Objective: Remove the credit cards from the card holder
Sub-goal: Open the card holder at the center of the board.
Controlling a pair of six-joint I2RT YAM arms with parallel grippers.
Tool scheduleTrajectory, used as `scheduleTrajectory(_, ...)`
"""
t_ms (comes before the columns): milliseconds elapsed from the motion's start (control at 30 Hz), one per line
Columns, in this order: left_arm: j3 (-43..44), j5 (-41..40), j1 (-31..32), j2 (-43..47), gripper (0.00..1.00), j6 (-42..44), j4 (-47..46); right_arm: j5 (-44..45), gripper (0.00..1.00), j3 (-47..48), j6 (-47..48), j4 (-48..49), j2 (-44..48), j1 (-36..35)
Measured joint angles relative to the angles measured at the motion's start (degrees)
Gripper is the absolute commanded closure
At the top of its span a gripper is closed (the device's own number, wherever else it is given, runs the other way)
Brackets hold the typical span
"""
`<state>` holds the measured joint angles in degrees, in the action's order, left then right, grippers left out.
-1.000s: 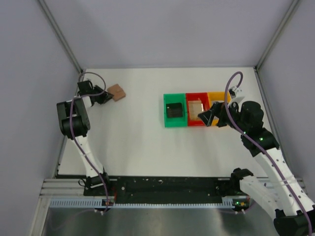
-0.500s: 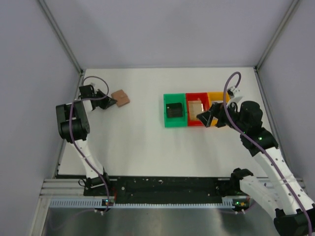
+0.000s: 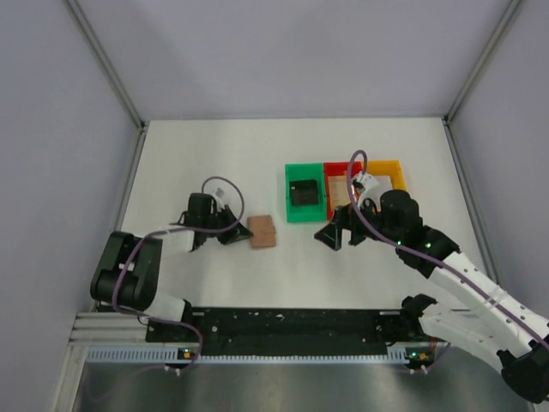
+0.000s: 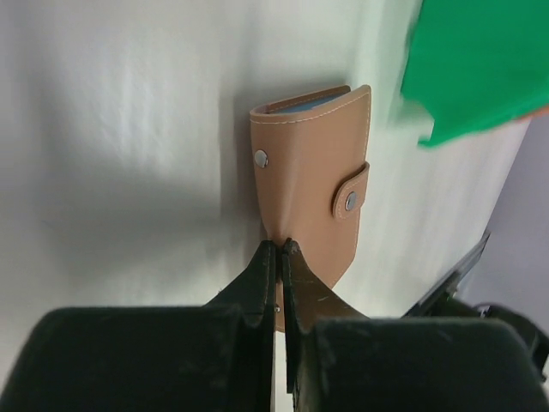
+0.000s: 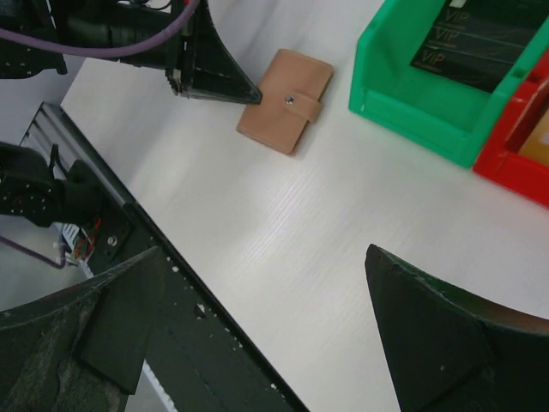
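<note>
The card holder (image 3: 262, 232) is a closed tan-brown wallet with its snap tab fastened, held just above the white table left of centre. My left gripper (image 3: 241, 233) is shut on its near edge; the left wrist view shows the fingertips (image 4: 268, 257) pinching the wallet (image 4: 313, 180), with a blue-grey inner edge at its far end. A black credit card (image 3: 303, 192) lies in the green bin (image 3: 292, 212). My right gripper (image 3: 336, 233) is open and empty above the table, right of the wallet (image 5: 285, 100). Any cards inside the wallet are hidden.
The green bin, a red bin (image 3: 343, 214) holding a tan flat object and a yellow bin (image 3: 390, 167) stand in a row right of centre. The black base rail (image 3: 292, 326) runs along the near edge. Grey walls enclose the table.
My left gripper has carried the wallet from the far left of the table to the near middle. My right gripper has moved left and nearer, away from the red and yellow bins.
</note>
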<state>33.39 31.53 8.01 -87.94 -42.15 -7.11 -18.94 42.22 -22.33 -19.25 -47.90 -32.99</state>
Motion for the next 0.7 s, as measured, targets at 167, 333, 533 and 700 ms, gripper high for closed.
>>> scheduleTrajectory(167, -10.95, -3.52, 11.76, 10.43, 1.0, -3.48, -3.17, 5.73, 0.02, -0.68, -0.52, 0.28, -1.84, -9.88)
scheduleTrajectory(333, -19.21, -8.31, 18.62, 20.9, 1.0, -8.2, -5.31, 13.94, 0.11, -0.68, -1.62, 0.33, -6.86, -19.47)
scheduleTrajectory(533, -24.15, -14.21, 24.68, 25.66, 1.0, -15.26, -9.38, 22.36, 0.31, -0.33, -4.85, 0.09, -17.25, -26.03)
scheduleTrajectory(700, -24.35, -18.05, 30.93, 23.78, 1.0, -20.13, -14.12, 26.71, 0.49, 4.15, -7.65, -0.22, -26.86, -29.68)
